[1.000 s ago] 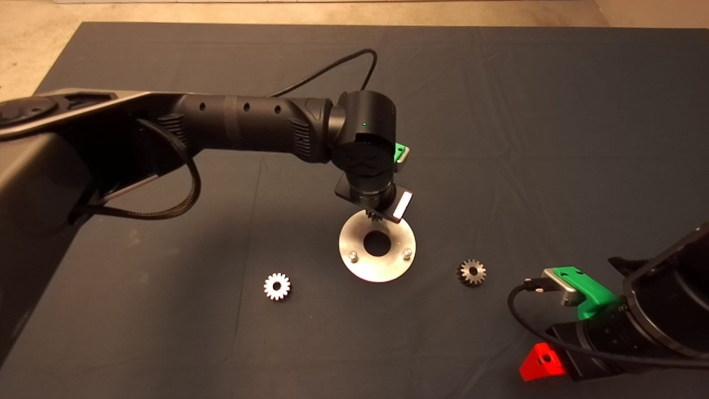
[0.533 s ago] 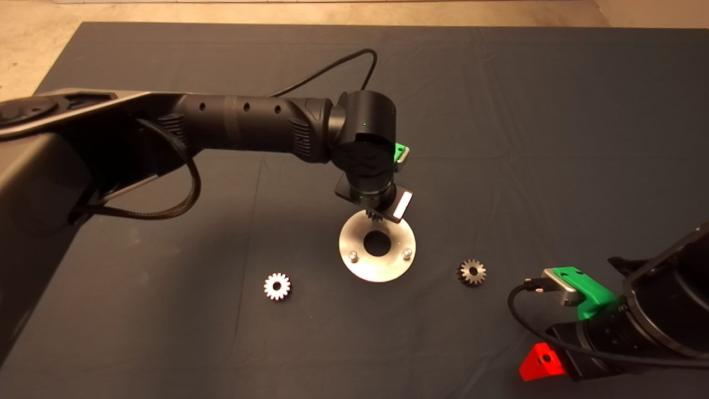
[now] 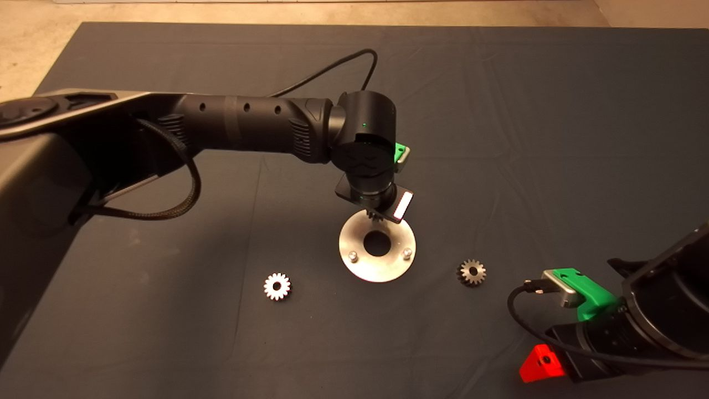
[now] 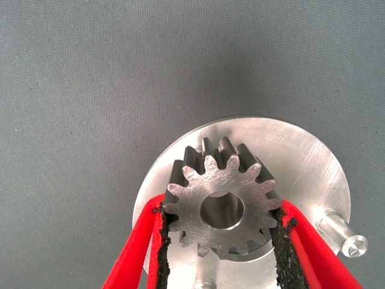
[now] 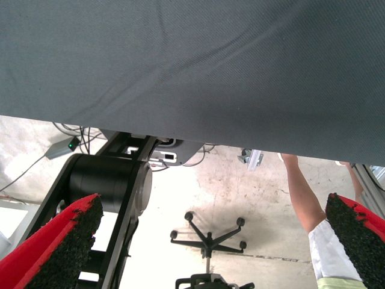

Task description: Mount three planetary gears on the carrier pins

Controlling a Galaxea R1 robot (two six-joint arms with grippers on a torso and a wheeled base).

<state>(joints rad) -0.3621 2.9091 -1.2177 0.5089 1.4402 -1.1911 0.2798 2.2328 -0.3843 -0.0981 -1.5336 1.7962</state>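
Note:
My left gripper is shut on a planetary gear and holds it over the far part of the round shiny plate. In the head view the wrist hides this gear except for a few teeth. Two carrier pins stand bare on the plate's near side; the third is hidden under the gripper. One pin shows beside the held gear. Two more gears lie flat on the mat, one bright to the plate's left and one dark to its right. My right gripper is parked open at the lower right.
The left arm reaches over the mat from the left. A black cable loops behind its wrist. Past the mat's edge, the right wrist view shows a person's leg and an office chair base on the floor.

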